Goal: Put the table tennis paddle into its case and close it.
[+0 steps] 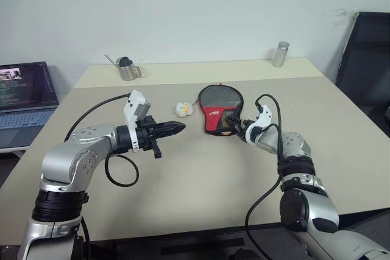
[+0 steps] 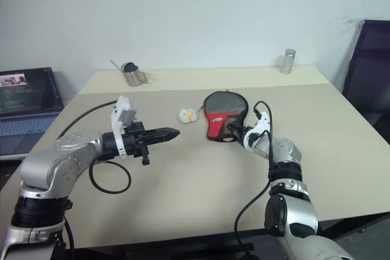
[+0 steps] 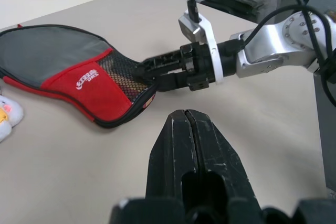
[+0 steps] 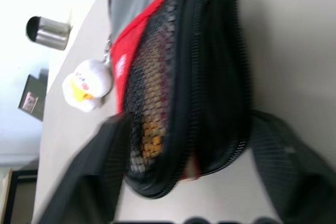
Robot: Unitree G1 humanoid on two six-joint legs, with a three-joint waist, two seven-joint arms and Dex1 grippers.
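Right gripper at the case's narrow end

Head view: the case [image 1: 217,108] lies flat mid-table [image 1: 183,199], charm [image 1: 183,109] just beside it; the right gripper [image 1: 234,125] meets its near end. The left gripper [image 1: 177,128] hovers apart, pressed together. Left wrist view: right fingers [image 3: 157,66] straddle the mesh end. Right wrist view: fingers spread either side of the case [image 4: 178,93], not pinching.

Head cameras overlook the table [image 1: 201,187]; wrist cameras closely share the case [image 3: 73,72].
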